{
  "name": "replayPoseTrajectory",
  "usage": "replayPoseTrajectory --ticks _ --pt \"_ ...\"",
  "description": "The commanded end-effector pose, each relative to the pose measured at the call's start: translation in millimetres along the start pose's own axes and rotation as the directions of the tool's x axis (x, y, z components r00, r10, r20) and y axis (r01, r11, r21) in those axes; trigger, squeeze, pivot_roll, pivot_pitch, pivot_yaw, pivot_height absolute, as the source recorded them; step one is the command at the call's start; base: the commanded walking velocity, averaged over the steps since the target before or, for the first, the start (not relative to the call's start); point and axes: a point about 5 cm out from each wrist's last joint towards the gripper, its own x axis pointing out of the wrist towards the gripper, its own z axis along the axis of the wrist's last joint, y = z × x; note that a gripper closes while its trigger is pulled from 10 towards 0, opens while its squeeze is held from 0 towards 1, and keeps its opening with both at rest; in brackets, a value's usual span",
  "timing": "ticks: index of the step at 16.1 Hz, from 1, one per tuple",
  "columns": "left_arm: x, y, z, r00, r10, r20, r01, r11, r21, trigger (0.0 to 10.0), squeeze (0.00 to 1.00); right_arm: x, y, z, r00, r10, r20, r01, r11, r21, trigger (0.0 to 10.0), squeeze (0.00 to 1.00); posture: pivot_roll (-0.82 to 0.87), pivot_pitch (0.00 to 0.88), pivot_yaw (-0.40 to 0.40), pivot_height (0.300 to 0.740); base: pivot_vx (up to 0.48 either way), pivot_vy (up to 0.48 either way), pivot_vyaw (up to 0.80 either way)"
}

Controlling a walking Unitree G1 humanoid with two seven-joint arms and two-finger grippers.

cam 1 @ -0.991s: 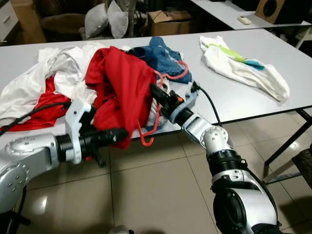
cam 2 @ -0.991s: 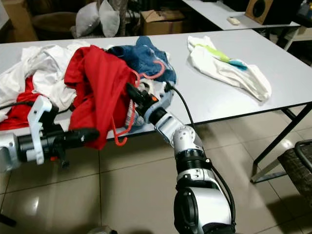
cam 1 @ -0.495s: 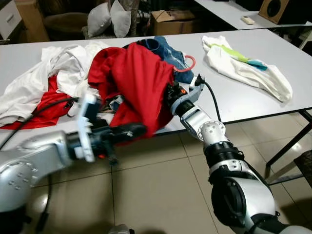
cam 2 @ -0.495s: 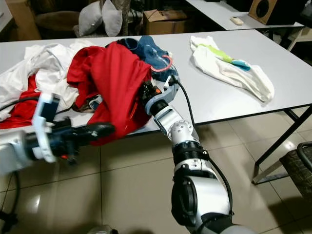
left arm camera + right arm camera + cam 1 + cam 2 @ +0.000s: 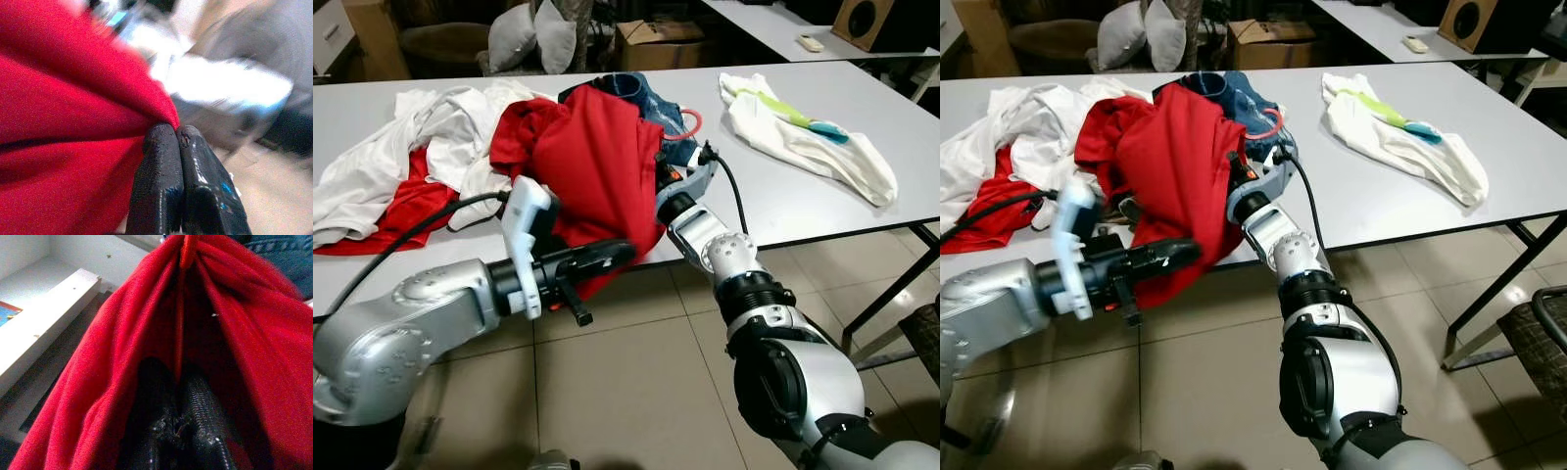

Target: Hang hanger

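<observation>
Hanger [image 5: 687, 125] of thin coral-red plastic shows as a curved loop near the middle of the table [image 5: 783, 196], lying on crumpled blue denim [image 5: 641, 98] just behind the red garment [image 5: 597, 166]; most of it is buried in cloth, so its full shape cannot be made out. At the table's left end lies a heap of soft white clothes [image 5: 401, 147] over more red fabric. The left gripper [image 5: 617, 257] hangs off the front edge, its two black fingers pressed together on the lower hem of the red garment; the left wrist view shows the rubbery pads [image 5: 161, 161] closed with a corner of matte knit cloth nipped between them. The right gripper [image 5: 178, 396] is thrust up inside the same garment, fingers close together around a thin red rod that is probably part of the hanger, though this is uncertain. By my reading, the step in hand is threading the hanger into the red garment while the left gripper holds the hem taut. The next move likely calls for seating the hanger's shoulders inside the garment without letting the limp cloth bunch. Toward the right end lies a white shirt [image 5: 803, 137] with green and teal patches.
</observation>
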Motion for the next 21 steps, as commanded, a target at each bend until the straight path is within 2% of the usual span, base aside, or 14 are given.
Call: replayPoseTrajectory --ticks 1,4,6,7,8,9,10,11,13,15,17,19,20,21 --pt "2.9 3.7 -9 0.997 0.068 -0.043 -0.067 0.997 0.035 0.0 0.0 23.3 42.2 -40 0.988 0.134 -0.072 -0.127 0.987 0.097 10.0 0.0 0.06 0.0 -0.045 0.74 0.0 0.0 0.0" --pt "9.2 -8.6 -14 0.999 0.052 0.01 -0.052 0.999 -0.01 0.0 0.0 23.6 47.0 -21 0.99 0.133 -0.043 -0.128 0.987 0.097 10.0 0.0 0.03 0.0 -0.051 0.74 0.0 0.0 0.0" --pt "18.4 -8.9 -22 0.995 0.095 0.03 -0.095 0.995 -0.008 0.0 0.0 25.8 53.0 -9 0.991 0.134 -0.018 -0.132 0.986 0.098 10.0 0.0 0.02 0.0 -0.057 0.74 0.0 0.0 0.0" --pt "24.4 -4.7 -28 0.987 0.161 0.011 -0.161 0.987 0.028 10.0 0.0 26.6 55.9 -6 0.991 0.135 -0.019 -0.134 0.988 0.072 10.0 0.0 0.02 0.0 -0.057 0.74 0.0 0.0 0.0" --pt "27.5 -0.8 -33 0.977 0.211 -0.01 -0.21 0.976 0.062 10.0 0.0 27.0 57.4 -4 0.991 0.134 -0.02 -0.133 0.989 0.062 10.0 0.0 0.01 0.0 -0.057 0.74 0.0 0.0 0.0" --pt "30.3 4.3 -40 0.96 0.277 -0.052 -0.265 0.95 0.168 10.0 0.0 27.4 58.6 -1 0.992 0.124 -0.016 -0.123 0.991 0.044 10.0 0.0 0.01 0.0 -0.058 0.74 0.0 0.0 0.0" --pt "31.3 3.6 -42 0.959 0.278 -0.061 -0.261 0.944 0.201 10.0 0.0 27.3 59.3 0 0.992 0.123 -0.017 -0.123 0.992 0.033 10.0 0.0 0.01 0.0 -0.058 0.74 0.0 0.0 0.0" --pt "32.6 -2.7 -47 0.964 0.251 -0.084 -0.224 0.943 0.247 10.0 1.0 26.9 61.7 3 0.991 0.135 -0.024 -0.134 0.991 0.01 10.0 0.0 0.0 0.0 -0.054 0.74 0.0 0.0 0.0" --pt "30.5 -7.3 -51 0.97 0.221 -0.106 -0.187 0.948 0.259 10.0 1.0 26.3 63.0 5 0.989 0.143 -0.027 -0.143 0.99 0.007 10.0 0.0 0.0 0.0 -0.055 0.74 0.0 0.0 0.0" --pt "22.2 -3.3 -60 0.962 0.254 -0.103 -0.221 0.94 0.26 10.0 1.0 23.4 63.1 9 0.986 0.162 -0.026 -0.162 0.987 0.006 10.0 0.0 0.0 0.0 -0.057 0.74 0.0 0.0 0.0" --pt "15.9 -2.1 -65 0.959 0.266 -0.094 -0.236 0.938 0.252 10.0 1.0 21.4 62.0 12 0.986 0.164 -0.023 -0.164 0.986 0.01 10.0 0.0 0.0 0.0 -0.056 0.74 0.0 0.0 0.8" --pt "-1.3 -4.4 -69 0.963 0.268 -0.011 -0.263 0.954 0.141 10.0 0.96 14.4 59.0 19 0.984 0.177 -0.032 -0.177 0.984 -0.01 10.0 0.0 0.0 0.0 -0.058 0.74 0.0 0.0 0.8" --pt "-7.0 -3.2 -71 0.958 0.287 0.01 -0.286 0.953 0.099 10.0 0.25 11.5 58.7 21 0.981 0.187 -0.046 -0.189 0.982 -0.031 10.0 0.0 0.0 0.0 -0.058 0.74 0.0 0.0 0.8" --pt "-20.8 0.9 -74 0.94 0.339 0.039 -0.34 0.94 0.026 10.0 0.03 4.5 58.7 23 0.974 0.214 -0.074 -0.218 0.974 -0.056 10.0 0.0 0.0 0.0 -0.063 0.74 0.0 0.0 0.8"
